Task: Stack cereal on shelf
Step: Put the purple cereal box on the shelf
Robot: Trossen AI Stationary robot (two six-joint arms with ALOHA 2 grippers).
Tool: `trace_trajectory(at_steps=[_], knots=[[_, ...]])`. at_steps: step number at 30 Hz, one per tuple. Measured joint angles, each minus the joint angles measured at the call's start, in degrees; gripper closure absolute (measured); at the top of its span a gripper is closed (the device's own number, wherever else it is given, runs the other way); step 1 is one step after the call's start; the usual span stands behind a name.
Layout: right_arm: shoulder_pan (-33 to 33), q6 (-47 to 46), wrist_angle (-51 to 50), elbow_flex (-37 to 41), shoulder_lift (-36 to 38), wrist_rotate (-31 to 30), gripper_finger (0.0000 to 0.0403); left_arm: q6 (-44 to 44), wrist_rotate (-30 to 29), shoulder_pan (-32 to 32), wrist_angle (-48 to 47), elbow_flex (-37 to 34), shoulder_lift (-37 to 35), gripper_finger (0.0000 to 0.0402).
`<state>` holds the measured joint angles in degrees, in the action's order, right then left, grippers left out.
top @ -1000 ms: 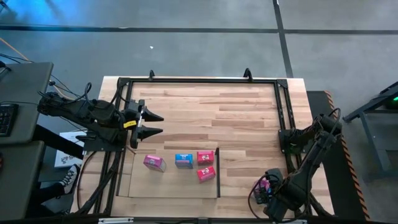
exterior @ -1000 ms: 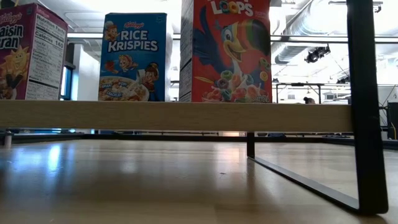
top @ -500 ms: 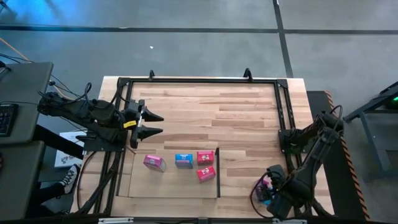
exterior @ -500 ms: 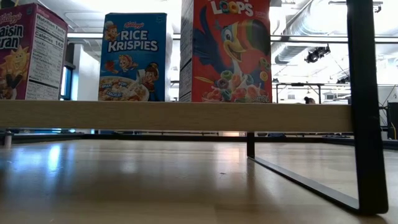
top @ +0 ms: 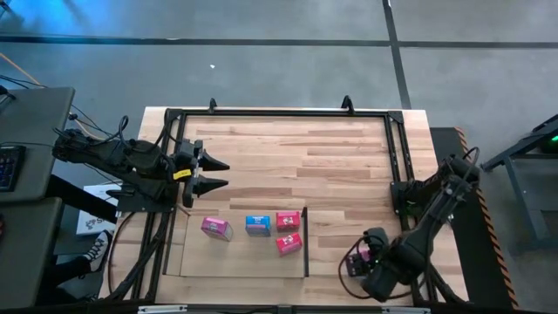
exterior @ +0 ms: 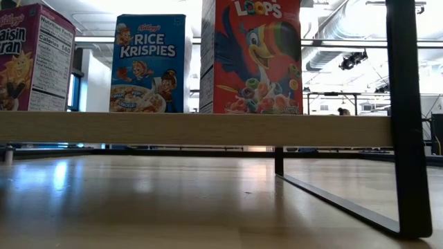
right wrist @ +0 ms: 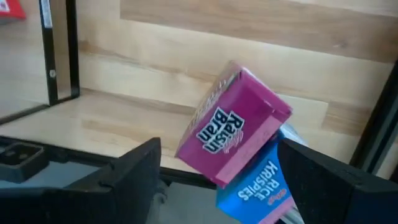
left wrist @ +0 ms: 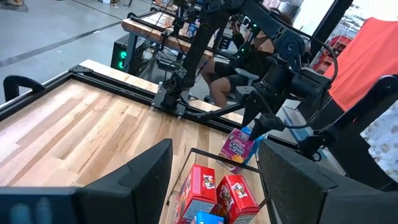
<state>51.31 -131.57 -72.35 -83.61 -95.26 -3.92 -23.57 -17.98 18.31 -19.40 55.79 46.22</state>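
Observation:
Four small cereal boxes stand on the light wood shelf (top: 196, 253): a pink one (top: 216, 228), a blue one (top: 257, 225) and two red ones (top: 288, 221). The low view shows three of them upright on the shelf board (exterior: 208, 128). My right gripper (top: 356, 263) hovers to the right of the shelf's dark side wall (top: 305, 242). It is shut on a pink box (right wrist: 233, 134) and a blue box (right wrist: 255, 186). My left gripper (top: 222, 172) waits open on the far side of the shelf, at the table's left. My right gripper holds the pink Raisin Bran box (right wrist: 211, 140) and the blue Rice Krispies box (right wrist: 264, 180) together between its two fingers (right wrist: 134, 171). The left wrist view shows the pink box (left wrist: 236, 147) lifted clear of the table, tilted, below the down-slanting gripper.
A dark metal frame (top: 279, 113) runs round the table's far and side edges. Bare planked tabletop (top: 305, 166) lies between the two arms. In the low view the shelf's dark upright (exterior: 408, 117) stands at the right. Beyond the table a person sits at a desk (left wrist: 236, 68).
My right gripper has carried its two boxes toward the table's left, closer to the shelf's side wall. The left arm and the boxes on the shelf have kept still.

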Motion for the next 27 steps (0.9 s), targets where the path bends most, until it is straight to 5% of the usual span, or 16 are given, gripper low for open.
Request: trace_trajectory(at_steps=[27], knots=[[-2.73,-0.58,5.15,6.80,-0.07,4.38,0.0104,0.21,0.02,-0.01,-0.09,0.00,0.02,0.0172]])
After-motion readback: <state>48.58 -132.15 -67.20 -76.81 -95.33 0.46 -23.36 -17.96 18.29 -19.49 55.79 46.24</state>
